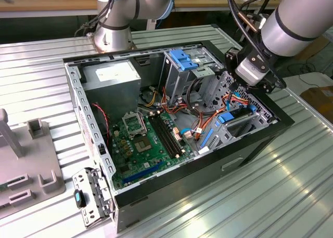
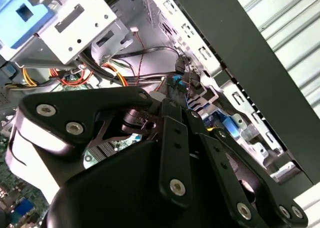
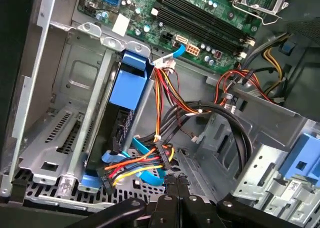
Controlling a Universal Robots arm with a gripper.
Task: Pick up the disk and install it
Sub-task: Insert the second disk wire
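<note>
The disk (image 3: 122, 96), a flat dark slab between bright blue plastic rails, sits upright in the perforated grey metal bay of the open computer case (image 1: 244, 154), left of centre in the first wrist view, its lower part hidden behind red, orange and yellow cables (image 3: 145, 163). The claw (image 3: 172, 185) hangs just above these cables at the bottom edge, its black fingers pressed together, grasping nothing. The ribbed metal counter (image 1: 291, 191) holds a grey plastic fixture beside the case
</note>
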